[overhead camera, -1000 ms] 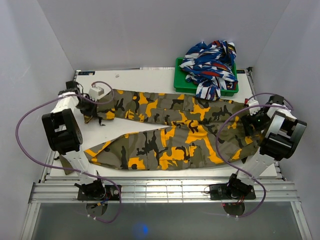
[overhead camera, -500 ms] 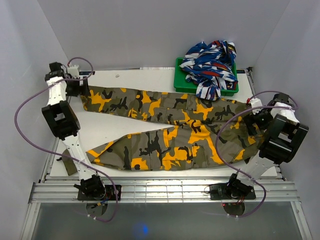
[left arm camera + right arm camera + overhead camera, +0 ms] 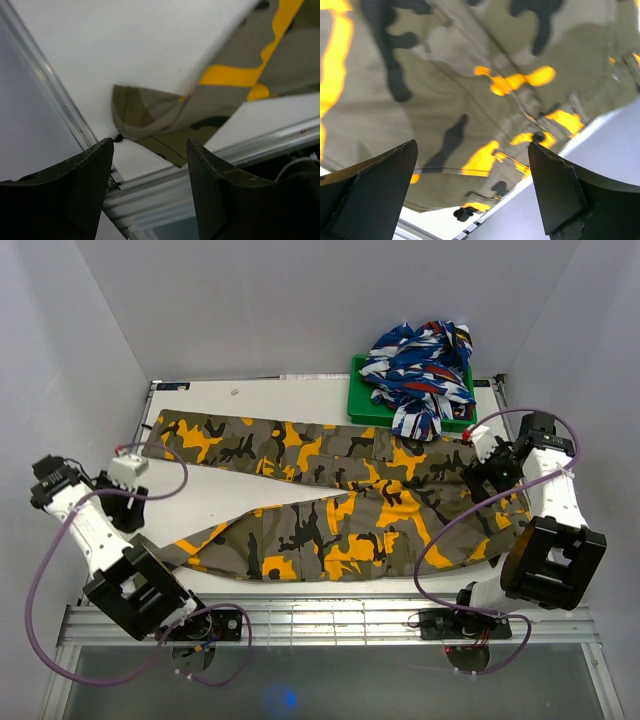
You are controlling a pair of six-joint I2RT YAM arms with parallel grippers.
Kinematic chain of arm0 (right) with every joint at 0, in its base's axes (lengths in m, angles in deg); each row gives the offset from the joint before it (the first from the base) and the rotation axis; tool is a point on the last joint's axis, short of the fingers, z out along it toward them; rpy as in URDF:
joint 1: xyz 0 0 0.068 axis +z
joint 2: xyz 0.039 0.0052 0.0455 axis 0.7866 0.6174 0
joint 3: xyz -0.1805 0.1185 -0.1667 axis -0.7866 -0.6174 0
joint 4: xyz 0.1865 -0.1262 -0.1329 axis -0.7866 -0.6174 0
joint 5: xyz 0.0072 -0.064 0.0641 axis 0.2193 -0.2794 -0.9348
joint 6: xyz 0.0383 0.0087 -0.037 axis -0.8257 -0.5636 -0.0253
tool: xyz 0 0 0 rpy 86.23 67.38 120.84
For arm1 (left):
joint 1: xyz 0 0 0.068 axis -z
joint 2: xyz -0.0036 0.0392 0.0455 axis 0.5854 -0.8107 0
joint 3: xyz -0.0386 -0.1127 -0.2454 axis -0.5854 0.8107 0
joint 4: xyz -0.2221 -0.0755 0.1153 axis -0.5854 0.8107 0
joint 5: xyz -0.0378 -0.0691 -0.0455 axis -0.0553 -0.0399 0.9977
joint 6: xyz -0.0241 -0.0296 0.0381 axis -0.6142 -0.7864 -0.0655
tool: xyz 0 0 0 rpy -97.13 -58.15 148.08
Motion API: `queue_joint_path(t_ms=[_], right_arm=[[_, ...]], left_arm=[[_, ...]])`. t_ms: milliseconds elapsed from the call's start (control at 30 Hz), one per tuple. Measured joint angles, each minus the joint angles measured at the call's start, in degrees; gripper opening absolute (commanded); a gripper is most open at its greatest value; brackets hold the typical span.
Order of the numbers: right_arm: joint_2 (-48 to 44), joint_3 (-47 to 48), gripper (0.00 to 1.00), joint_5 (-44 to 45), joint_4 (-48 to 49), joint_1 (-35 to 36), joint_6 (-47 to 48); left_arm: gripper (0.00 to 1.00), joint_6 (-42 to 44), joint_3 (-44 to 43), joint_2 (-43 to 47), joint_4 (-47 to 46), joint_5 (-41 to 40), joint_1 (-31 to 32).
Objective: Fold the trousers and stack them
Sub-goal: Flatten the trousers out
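The camouflage trousers (image 3: pixel 340 490) lie spread flat on the white table (image 3: pixel 270 395), waist at the right and both legs running left. My left gripper (image 3: pixel 128 502) hovers open off the table's left side, apart from the cloth. In the left wrist view the near leg's cuff (image 3: pixel 155 127) lies past the open gripper (image 3: pixel 150 185), by the table's metal edge rail (image 3: pixel 55 95). My right gripper (image 3: pixel 487 472) hangs open over the waist. The right wrist view shows the waistband (image 3: pixel 485 100) with a dark button (image 3: pixel 538 136) between the wide fingers (image 3: pixel 370 195), which hold nothing.
A green tray (image 3: pixel 362 412) at the back right holds a heap of blue, white and red cloth (image 3: pixel 420 360), which spills over the tray's front onto the trousers' far edge. White walls close in on three sides. Metal rails (image 3: pixel 330 615) run along the near edge.
My left gripper drew the far leg out to the left, let go of its cuff and swung back toward the near left. The far leg now lies straight. My right gripper shifted slightly over the waist.
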Motion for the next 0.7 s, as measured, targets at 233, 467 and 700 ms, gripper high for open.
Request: queue_joint_path(t_ms=[233, 467, 700], right_arm=[[-0.9, -1.0, 0.97, 0.3, -2.9, 3.3, -0.2], [-1.8, -6.9, 0.97, 3.3, -3.8, 3.7, 0.7], [-3.8, -9.3, 0.97, 5.2, -3.9, 3.7, 1.4]], left_arm=[[0.66, 19.2, 19.8, 9.1, 3.2, -7.3, -8.7], [0.74, 28.0, 32.4, 16.0, -3.2, -11.2, -10.5], [0.65, 29.6, 39.5, 14.6, -14.1, -13.4, -10.6]])
